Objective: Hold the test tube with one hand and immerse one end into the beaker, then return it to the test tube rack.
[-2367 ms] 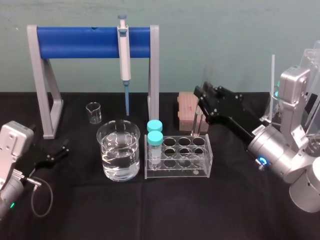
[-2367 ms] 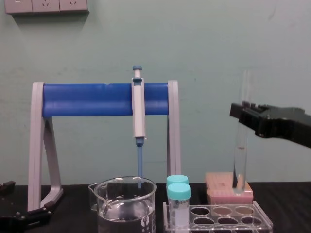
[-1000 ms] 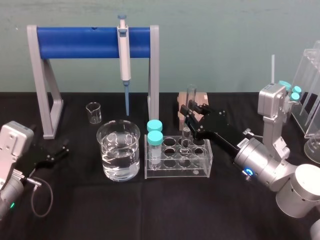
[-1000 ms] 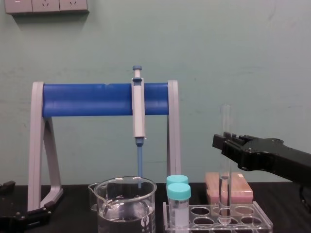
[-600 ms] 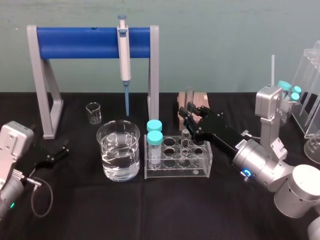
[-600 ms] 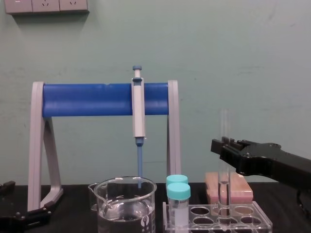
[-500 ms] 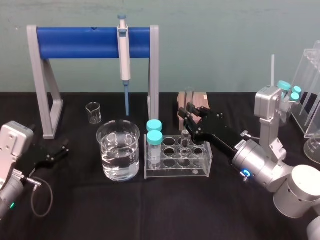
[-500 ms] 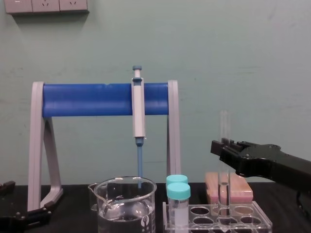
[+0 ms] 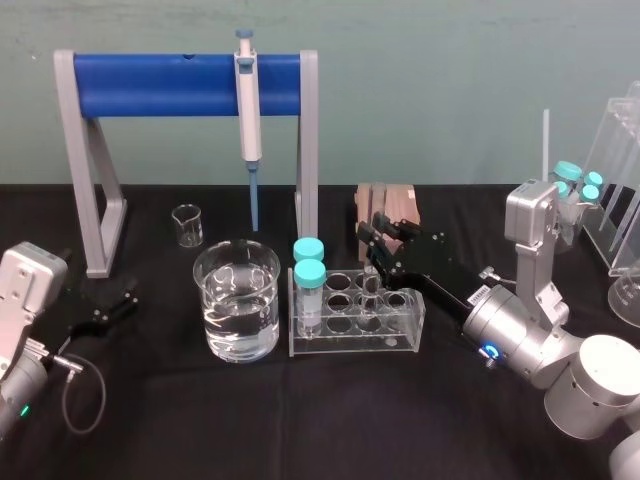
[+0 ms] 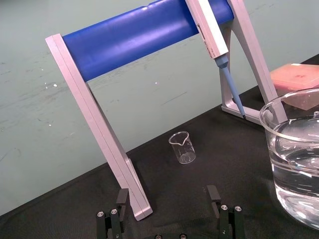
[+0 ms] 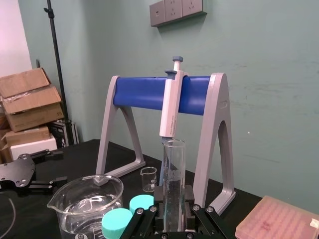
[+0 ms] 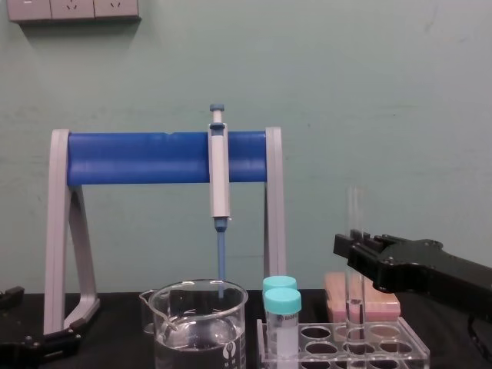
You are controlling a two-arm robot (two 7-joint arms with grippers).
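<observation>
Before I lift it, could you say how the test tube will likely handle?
Thin glass, the test tube is probably fragile and slippery where the right gripper pinches it in the test tube rack. Cylindrical, it may roll if laid flat. The left gripper rests at left.

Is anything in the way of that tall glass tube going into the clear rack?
Nothing visible does. The right gripper holds the test tube upright, its lower end already in a hole of the test tube rack; the teal-capped tubes stand apart in its left column. The left gripper lies parked at far left.
</observation>
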